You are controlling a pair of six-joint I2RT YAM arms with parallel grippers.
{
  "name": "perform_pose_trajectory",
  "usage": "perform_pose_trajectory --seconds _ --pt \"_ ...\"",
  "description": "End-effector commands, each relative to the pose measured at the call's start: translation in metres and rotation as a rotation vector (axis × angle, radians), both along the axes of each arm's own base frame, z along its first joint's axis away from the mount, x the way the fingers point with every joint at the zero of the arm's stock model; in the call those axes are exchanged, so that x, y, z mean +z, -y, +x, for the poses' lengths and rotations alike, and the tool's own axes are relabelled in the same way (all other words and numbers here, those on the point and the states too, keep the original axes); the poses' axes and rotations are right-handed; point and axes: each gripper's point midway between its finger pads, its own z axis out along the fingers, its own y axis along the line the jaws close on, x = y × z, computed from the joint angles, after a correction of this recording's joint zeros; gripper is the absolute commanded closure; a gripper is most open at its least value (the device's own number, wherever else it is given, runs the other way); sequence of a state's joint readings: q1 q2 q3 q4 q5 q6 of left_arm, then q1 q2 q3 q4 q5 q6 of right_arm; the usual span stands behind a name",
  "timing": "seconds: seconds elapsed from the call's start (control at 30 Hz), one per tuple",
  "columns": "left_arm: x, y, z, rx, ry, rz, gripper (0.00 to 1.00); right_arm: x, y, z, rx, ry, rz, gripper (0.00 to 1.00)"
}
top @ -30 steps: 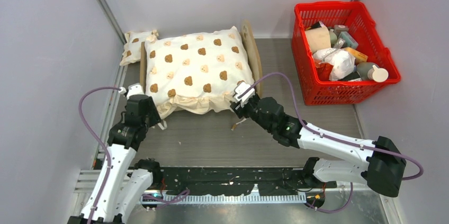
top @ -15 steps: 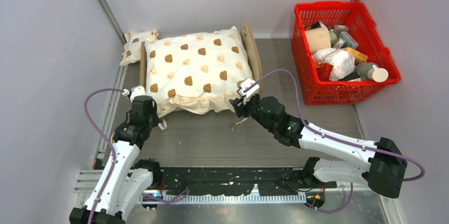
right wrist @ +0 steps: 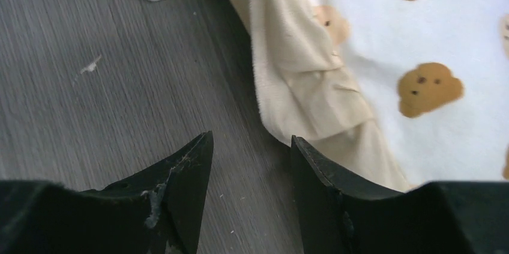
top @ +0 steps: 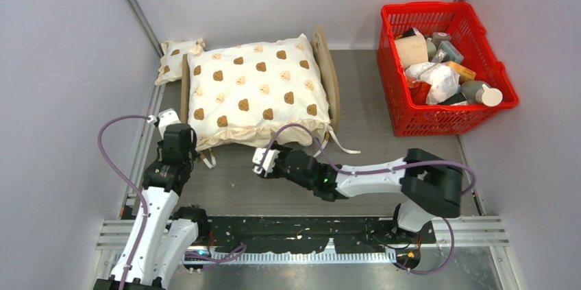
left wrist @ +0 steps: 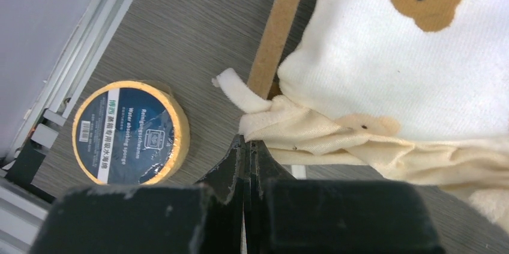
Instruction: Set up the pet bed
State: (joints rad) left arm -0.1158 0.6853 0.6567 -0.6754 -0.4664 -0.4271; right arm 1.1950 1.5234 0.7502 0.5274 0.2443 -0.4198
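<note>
1 pet bed (top: 328,70), 1 cushion (top: 250,88), 1 pillow (top: 175,57), 1 red basket (top: 425,120), 1 sponge (left wrist: 129,133).

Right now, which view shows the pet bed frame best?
Top external: the pet bed shows both wooden ends, either side of the cushion. Left wrist shows only one wooden rail; right wrist, mostly cushion.

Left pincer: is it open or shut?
Shut. The left pincer has black fingers pressed together with no gap, at the ruffle of the cream bear-print cushion; whether cloth is pinched, cannot tell.
</note>
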Motion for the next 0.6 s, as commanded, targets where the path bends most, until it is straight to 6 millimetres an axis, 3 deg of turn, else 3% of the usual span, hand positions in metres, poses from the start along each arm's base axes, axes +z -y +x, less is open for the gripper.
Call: perform_pose_trajectory --seconds 0.0,0.33,0.47,0.57 --pt "0.032 -0.020 0.010 0.083 0.087 0.042 1.00 0.027 -0.030 0.020 -0.005 0.255 0.012 0.43" --pt "0.024 -0.025 0.016 0.133 0.069 -0.046 1.00 -0.010 -0.053 0.059 -0.127 0.477 -0.121 0.46" --pt "0.019 -0.036 0.011 0.194 0.044 -0.018 1.00 -0.010 -0.044 0.076 -0.266 0.529 -0.129 0.88" --pt "0.021 -0.043 0.010 0.233 0.043 0.002 1.00 -0.007 -0.025 0.072 -0.289 0.543 -0.099 0.95"
